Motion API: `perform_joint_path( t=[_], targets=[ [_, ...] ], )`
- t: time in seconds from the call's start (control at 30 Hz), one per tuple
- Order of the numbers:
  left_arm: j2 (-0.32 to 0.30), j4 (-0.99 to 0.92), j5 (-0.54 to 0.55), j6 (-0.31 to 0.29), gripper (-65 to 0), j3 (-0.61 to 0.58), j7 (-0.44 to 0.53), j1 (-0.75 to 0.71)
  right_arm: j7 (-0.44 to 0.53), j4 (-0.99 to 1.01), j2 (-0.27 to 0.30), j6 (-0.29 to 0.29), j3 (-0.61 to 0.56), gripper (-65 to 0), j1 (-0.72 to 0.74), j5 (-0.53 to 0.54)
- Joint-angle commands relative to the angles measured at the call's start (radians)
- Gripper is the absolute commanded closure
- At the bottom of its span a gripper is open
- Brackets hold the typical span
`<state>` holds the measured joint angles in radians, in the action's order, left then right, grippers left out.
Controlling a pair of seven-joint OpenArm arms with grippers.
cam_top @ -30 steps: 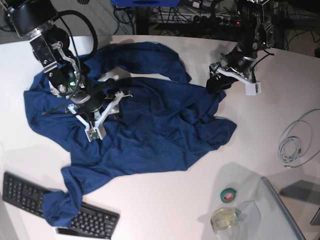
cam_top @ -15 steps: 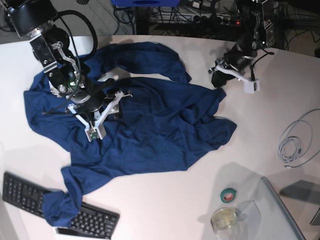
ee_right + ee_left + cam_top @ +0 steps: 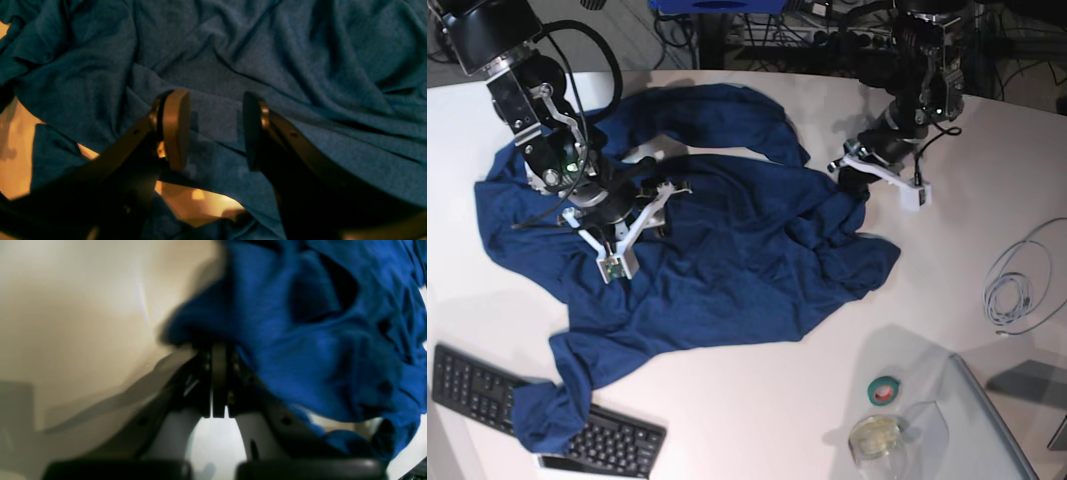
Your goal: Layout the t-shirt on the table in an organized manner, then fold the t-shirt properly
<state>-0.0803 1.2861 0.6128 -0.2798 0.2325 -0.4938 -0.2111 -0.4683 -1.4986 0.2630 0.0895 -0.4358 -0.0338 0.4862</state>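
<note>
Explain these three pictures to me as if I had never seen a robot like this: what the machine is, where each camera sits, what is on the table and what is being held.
It is a robot with two arms. The base view looks down on a white table; the other two pictures come from cameras on each wrist.

A crumpled navy t-shirt lies spread on the table, its lower corner draped over a black keyboard. A roll of green tape, a small clear jar and a coiled grey cable lie nearby.

The left end effector is shut at the shirt's edge, apparently pinching fabric. The right end effector hangs open over the shirt, holding nothing.
</note>
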Motion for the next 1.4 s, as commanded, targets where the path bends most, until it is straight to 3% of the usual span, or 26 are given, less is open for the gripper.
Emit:
perform_joint_path(
  t=[0.0, 0.23, 0.47, 0.6, 0.67, 0.83, 1.03, 1.2, 1.27, 1.37],
  targets=[
    [-0.003, 0.034, 0.011, -0.002, 0.0, -0.005, 0.013, 0.016, 0.019, -0.015, 0.003, -0.006, 0.004, -23.7, 0.015, -0.001],
    [-0.014, 0.026, 0.005, 0.0, 0.0, 0.009, 0.013, 0.092, 0.018, -0.015, 0.011, -0.006, 0.004, -23.7, 0.013, -0.001],
    [-0.063, -0.151, 0.005, 0.0, 0.0, 0.12, 0.019, 0.224, 0.018, -0.015, 0.011, -0.006, 0.004, -23.7, 0.013, -0.001],
    [-0.08, -0.145, 0.012, 0.0, 0.0, 0.209, 0.013, 0.261, 0.018, -0.015, 0.011, -0.006, 0.004, -23.7, 0.013, -0.001],
    [-0.08, -0.082, 0.014, 0.0, 0.0, 0.241, -0.007, 0.253, 0.018, -0.015, 0.011, -0.006, 0.004, -23.7, 0.01, -0.001],
    [-0.043, 0.097, 0.014, -0.006, 0.0, 0.302, -0.165, 0.186, 0.019, -0.015, 0.011, -0.006, 0.004, -23.7, 0.001, -0.001],
    [-0.029, 0.126, 0.012, -0.008, 0.0, 0.311, -0.165, 0.037, 0.019, -0.015, 0.011, -0.006, 0.004, -23.7, 0.001, -0.001],
    [-0.036, 0.068, 0.006, -0.146, 0.0, 0.313, -0.164, -0.004, 0.019, -0.013, 0.009, -0.006, 0.004, -23.7, 0.001, -0.001],
    [-0.036, 0.068, 0.005, -0.171, 0.0, 0.313, -0.164, -0.015, 0.019, -0.013, 0.008, -0.006, 0.004, -23.7, 0.001, -0.001],
    [-0.036, 0.062, 0.005, -0.174, -32.1, 0.313, -0.164, -0.017, 0.019, -0.013, 0.008, -0.006, 0.002, -23.7, 0.001, -0.001]
  ],
)
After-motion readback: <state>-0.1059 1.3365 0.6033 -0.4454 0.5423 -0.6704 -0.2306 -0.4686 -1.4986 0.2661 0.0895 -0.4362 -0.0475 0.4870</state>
